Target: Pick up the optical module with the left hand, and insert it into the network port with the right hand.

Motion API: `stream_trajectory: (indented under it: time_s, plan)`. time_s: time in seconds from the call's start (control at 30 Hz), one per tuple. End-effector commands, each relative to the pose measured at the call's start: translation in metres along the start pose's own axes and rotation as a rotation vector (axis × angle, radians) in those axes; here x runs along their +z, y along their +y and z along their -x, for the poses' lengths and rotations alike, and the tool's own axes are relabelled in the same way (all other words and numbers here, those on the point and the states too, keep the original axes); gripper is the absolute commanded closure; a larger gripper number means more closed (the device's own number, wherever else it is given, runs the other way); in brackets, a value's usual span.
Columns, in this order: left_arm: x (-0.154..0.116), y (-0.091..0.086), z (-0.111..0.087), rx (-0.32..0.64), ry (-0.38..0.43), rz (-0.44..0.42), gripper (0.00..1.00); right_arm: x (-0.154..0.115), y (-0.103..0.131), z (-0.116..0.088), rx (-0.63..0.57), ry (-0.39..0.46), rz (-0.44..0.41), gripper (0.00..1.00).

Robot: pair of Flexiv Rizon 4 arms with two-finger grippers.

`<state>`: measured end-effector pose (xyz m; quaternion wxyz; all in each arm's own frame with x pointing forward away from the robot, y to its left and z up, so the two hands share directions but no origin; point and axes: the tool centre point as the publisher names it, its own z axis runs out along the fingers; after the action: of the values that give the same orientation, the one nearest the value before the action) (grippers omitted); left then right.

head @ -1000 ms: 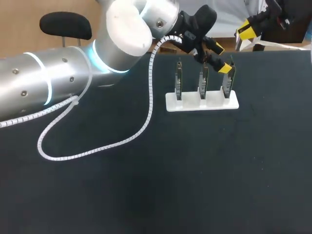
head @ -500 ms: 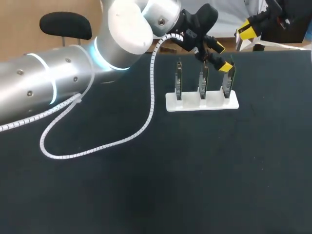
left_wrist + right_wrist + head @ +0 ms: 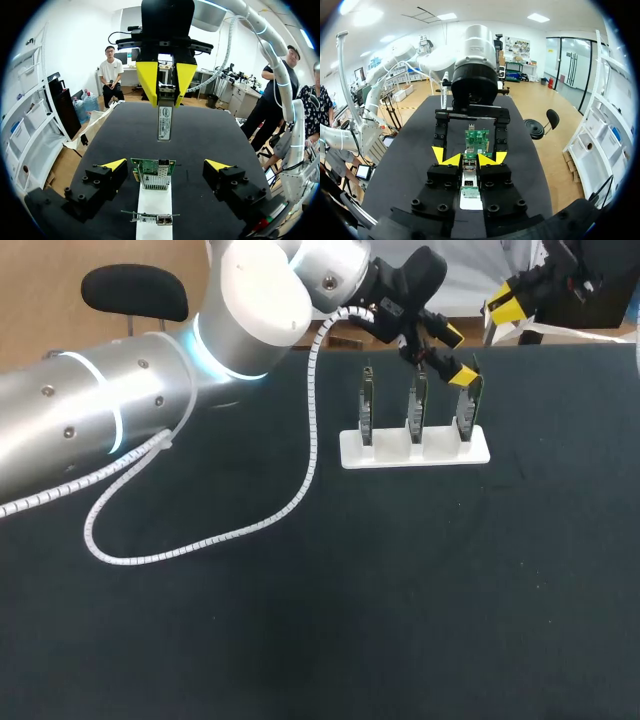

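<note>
My left jaws, parted, wait still round the right card; my right jaws stay clamped on the uninserted module.

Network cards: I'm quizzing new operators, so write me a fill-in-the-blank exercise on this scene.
The white stand holds ___ upright network cards.
The right gripper is shut on the ___.
The left gripper is ___, its fingers either side of the rightmost card.
Missing: three; optical module; open.

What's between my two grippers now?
In the left wrist view: a green circuit board in its white rack, between the left gripper's open fingers; then bare table to the right gripper's module.
</note>
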<state>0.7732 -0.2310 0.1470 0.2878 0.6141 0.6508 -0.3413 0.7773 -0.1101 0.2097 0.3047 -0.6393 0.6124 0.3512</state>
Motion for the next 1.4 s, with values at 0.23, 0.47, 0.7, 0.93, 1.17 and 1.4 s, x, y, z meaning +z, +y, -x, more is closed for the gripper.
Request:
stream_trajectory:
  time_s: [0.23,0.47,0.7,0.93,1.17,1.4]
  plan:
    - [0.001,0.003,0.001,0.001,0.004,-0.005,0.0,0.008,-0.006,-0.006,-0.017,0.03,0.033,1.0]
    - [0.001,0.003,0.001,0.001,0.004,-0.005,0.0,0.014,-0.003,-0.012,-0.017,0.05,0.059,1.0]
    - [0.001,0.003,0.001,0.001,0.004,-0.005,0.0,0.02,0.0,-0.018,-0.025,0.082,0.059,1.0]
    - [0.001,0.003,0.001,0.001,0.004,-0.005,0.0,0.024,0.0,-0.02,-0.02,0.093,0.045,1.0]
    - [0.001,0.003,0.001,0.001,0.004,-0.005,0.0,0.027,0.001,-0.022,-0.011,0.1,0.031,1.0]
    - [0.001,0.003,0.001,0.001,0.004,-0.005,0.0,0.029,0.003,-0.023,-0.004,0.097,0.028,1.0]
